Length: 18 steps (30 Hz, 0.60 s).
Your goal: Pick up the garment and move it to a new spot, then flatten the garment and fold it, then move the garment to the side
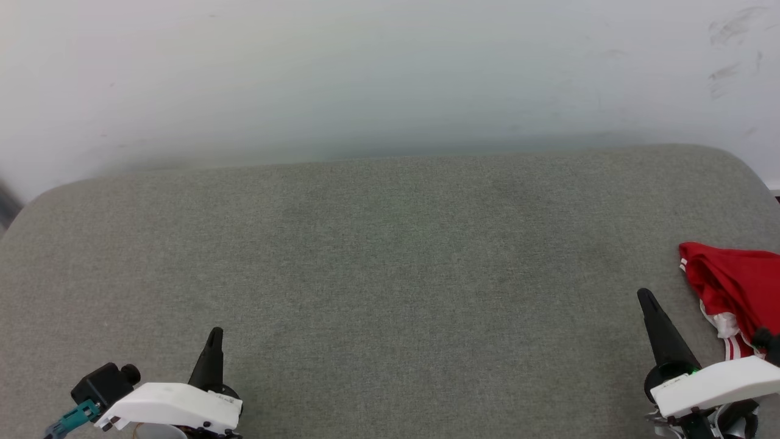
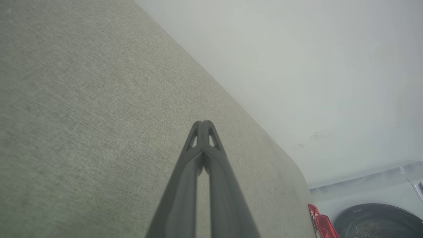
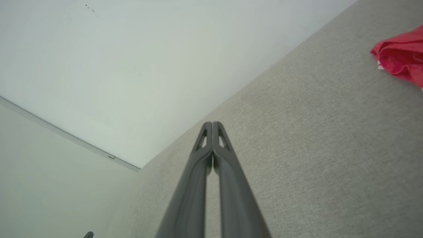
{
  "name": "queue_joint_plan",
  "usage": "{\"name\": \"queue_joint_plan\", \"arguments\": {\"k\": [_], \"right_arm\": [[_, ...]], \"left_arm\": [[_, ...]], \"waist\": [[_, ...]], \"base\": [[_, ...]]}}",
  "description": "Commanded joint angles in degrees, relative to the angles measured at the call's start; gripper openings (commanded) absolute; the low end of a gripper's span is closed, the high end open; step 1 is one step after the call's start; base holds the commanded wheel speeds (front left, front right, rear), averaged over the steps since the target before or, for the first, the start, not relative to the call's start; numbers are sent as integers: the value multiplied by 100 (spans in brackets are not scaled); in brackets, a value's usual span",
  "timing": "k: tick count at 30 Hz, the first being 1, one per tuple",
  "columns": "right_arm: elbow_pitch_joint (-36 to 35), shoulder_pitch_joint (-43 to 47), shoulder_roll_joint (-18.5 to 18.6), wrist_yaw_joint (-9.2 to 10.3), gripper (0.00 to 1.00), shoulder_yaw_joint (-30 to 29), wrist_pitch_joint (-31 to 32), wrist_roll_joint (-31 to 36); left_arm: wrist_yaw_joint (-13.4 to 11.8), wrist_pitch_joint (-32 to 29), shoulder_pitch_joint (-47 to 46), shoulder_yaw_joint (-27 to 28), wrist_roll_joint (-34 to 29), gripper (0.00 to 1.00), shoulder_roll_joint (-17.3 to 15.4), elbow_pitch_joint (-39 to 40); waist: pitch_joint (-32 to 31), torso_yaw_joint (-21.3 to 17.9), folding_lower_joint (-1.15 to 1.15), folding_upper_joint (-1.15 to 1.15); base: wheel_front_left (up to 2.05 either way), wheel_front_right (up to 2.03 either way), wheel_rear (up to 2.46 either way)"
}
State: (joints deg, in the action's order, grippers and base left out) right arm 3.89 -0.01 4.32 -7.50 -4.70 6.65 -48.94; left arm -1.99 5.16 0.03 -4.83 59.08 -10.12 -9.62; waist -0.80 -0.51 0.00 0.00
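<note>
The garment (image 1: 734, 286) lies bunched at the far right edge of the grey cushioned surface (image 1: 390, 262); red cloth with a bit of white striped trim shows, the rest runs out of the head view. It also shows as a red heap (image 3: 400, 56) at the upper right of the right wrist view and as a red sliver (image 2: 322, 223) at the bottom of the left wrist view. My right gripper (image 1: 646, 297) hovers just left of the garment, shut and empty. Low at the left, my left gripper (image 1: 214, 334) is shut on nothing, far from the garment.
A pale wall (image 1: 390, 73) rises behind the surface. The surface's back corners are rounded. A dark round appliance door (image 2: 376, 221) shows beyond the surface's end in the left wrist view.
</note>
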Motion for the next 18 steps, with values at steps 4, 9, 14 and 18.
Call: {"name": "queue_joint_plan", "arguments": {"k": [4,9,14,18], "right_arm": [[35,-185,-19,0,0,-26,-12,-389],[116,-225,-29,0,0,-41,-12,-735],[202,-264,-39,0,0,-56,-13,-1064],[264,-301,-48,0,0,-68,-13,-1316]], "left_arm": [[99,-93,-181,126,296,0,41,12],[174,-179,-231,205,569,0,92,-22],[248,-263,-262,287,829,0,142,-58],[307,-330,-299,343,1026,0,187,-86]], "waist": [[5,3,0,0],[11,6,0,0],[17,9,0,0],[22,11,0,0]], "base": [[0,0,0],[0,0,0],[0,0,0],[0,0,0]]}}
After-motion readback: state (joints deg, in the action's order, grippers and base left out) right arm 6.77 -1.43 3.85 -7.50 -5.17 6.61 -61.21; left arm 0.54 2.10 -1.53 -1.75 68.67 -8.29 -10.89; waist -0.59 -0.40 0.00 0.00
